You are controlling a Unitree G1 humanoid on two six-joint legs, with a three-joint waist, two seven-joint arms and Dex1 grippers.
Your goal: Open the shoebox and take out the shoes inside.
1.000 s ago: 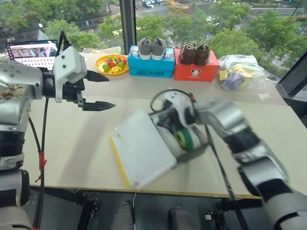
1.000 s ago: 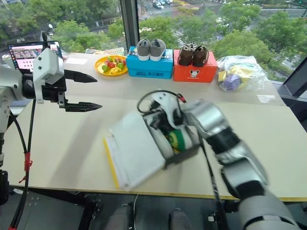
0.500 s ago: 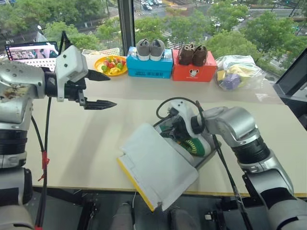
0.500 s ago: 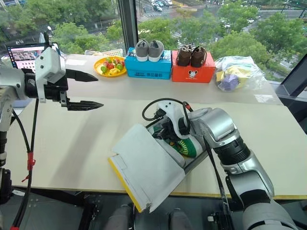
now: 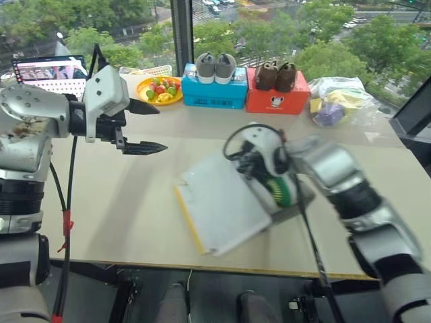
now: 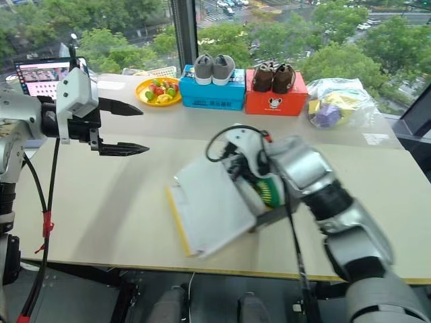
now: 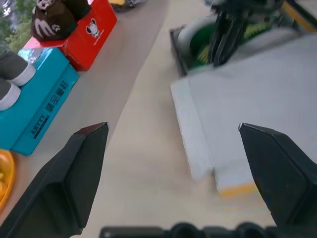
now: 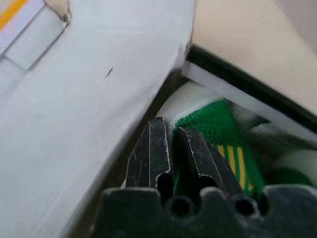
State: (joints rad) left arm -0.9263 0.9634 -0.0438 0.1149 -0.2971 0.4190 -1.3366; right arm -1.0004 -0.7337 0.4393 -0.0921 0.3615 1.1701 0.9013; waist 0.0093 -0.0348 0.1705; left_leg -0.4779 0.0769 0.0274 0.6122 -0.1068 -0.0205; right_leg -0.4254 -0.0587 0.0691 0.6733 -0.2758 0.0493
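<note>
Near front edge of surface (image 5: 121, 222): shoebox (image 5: 225, 205) open, white lid inside facing up, flopped twd robot's left. R gripper (image 8: 173, 144) inside box, fingers nearly shut, pinched on green sneaker (image 5: 281, 190) fabric. L gripper (image 5: 145, 126) wide open, empty, hovering well left of box. Far back: blue box (image 5: 214, 94) w/ grey shoes (image 5: 215, 67), red box (image 5: 277, 96) w/ brown pair (image 5: 276, 75), fruit plate (image 5: 157, 90).

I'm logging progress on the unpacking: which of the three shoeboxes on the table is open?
The yellow-edged shoebox nearest the robot: its white-lined lid is flipped back and green shoes show inside. The blue box and red box are shut, with shoes on top.
</note>
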